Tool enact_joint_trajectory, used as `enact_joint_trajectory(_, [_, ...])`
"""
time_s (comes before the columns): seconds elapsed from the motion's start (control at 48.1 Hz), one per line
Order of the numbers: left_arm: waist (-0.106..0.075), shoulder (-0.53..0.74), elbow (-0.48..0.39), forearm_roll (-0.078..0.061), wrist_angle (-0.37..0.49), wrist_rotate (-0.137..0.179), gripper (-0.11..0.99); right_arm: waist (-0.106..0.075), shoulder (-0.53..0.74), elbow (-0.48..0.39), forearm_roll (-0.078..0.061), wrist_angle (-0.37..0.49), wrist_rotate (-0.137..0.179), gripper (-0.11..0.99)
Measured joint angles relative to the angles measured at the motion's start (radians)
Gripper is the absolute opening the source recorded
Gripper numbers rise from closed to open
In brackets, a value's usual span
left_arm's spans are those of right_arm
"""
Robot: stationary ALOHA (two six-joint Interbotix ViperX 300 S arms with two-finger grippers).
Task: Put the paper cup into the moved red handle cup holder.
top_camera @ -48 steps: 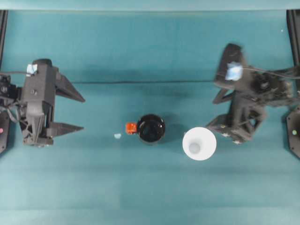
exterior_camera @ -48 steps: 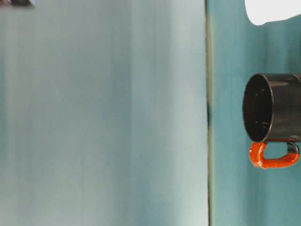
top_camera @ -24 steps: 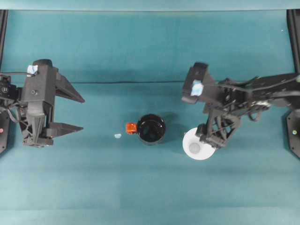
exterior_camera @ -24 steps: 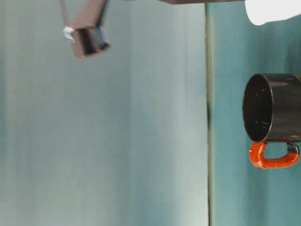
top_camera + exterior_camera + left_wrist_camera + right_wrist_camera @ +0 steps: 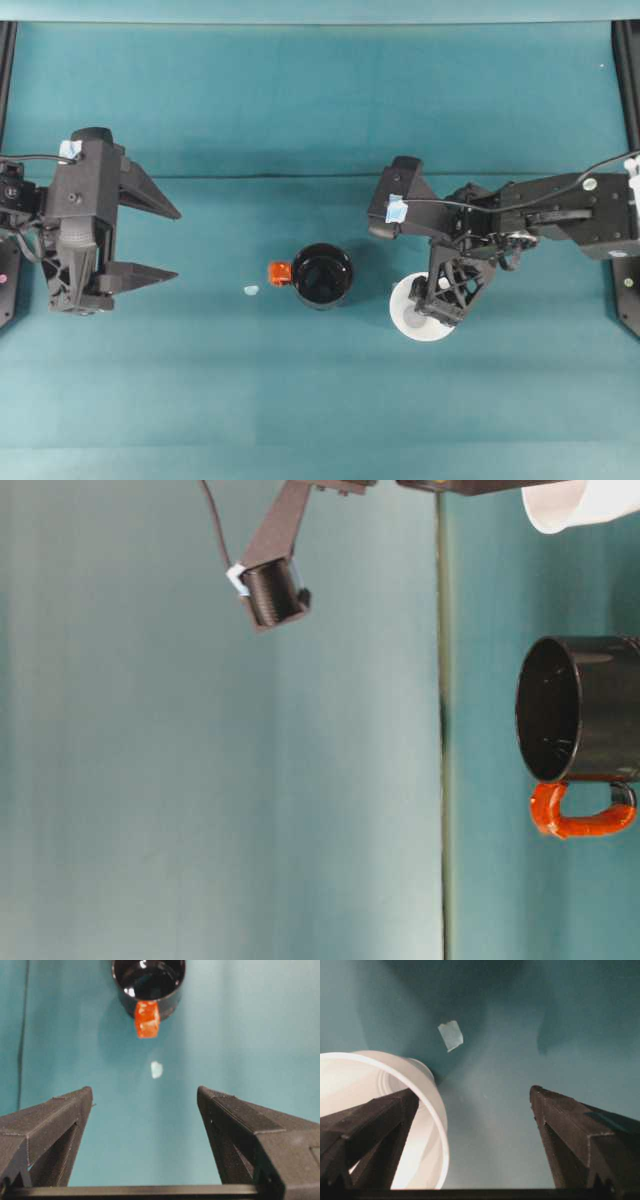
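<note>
The white paper cup [image 5: 412,322] stands upright right of the table's middle, and its rim [image 5: 572,504] also shows in the table-level view. My right gripper [image 5: 437,303] reaches down over it and is open. In the right wrist view one finger [image 5: 370,1125] lies over the cup's mouth [image 5: 427,1110], the other finger [image 5: 580,1130] stands outside, and the cup wall is between them. The red handle cup holder [image 5: 322,275] is a glossy black cup with its red handle [image 5: 279,273] pointing left. My left gripper [image 5: 165,238] rests open far to the left, facing the holder [image 5: 148,980].
A small pale scrap of tape [image 5: 250,290] lies on the teal table left of the handle, and the scrap [image 5: 156,1069] shows ahead of the left fingers. Another scrap [image 5: 450,1035] lies beyond the cup. The right arm's wrist camera [image 5: 272,592] hangs above the table.
My right arm has swung in from the right edge and come down over the paper cup, one finger now at its mouth. The left arm and the holder have not moved.
</note>
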Motion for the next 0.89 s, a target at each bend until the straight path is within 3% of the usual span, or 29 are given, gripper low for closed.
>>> enact_joint_trajectory(0.125, [0.000,0.002,0.000,0.000,0.000,0.000,0.92,0.000,0.002,-0.002,0.000,0.021,0.000,0.79])
enact_joint_trajectory(0.353, [0.000,0.002,0.000,0.000,-0.002,-0.003,0.92,0.000,0.005,-0.018,0.011,0.041,0.000,0.18])
enact_joint_trajectory(0.499, [0.000,0.002,-0.002,0.000,0.000,-0.005,0.92,0.003,0.005,-0.028,0.020,0.044,0.000,-0.05])
enact_joint_trajectory(0.644, [0.000,0.002,0.000,0.000,0.000,-0.006,0.92,0.011,0.005,-0.040,0.046,0.048,0.000,-0.11])
enact_joint_trajectory(0.748, [0.000,0.002,0.000,0.000,-0.002,-0.006,0.92,0.009,0.005,-0.054,0.051,0.084,0.000,-0.11])
enact_joint_trajectory(0.894, [0.000,0.002,0.000,0.000,-0.002,-0.006,0.92,-0.006,-0.020,-0.098,0.052,0.186,0.000,-0.11])
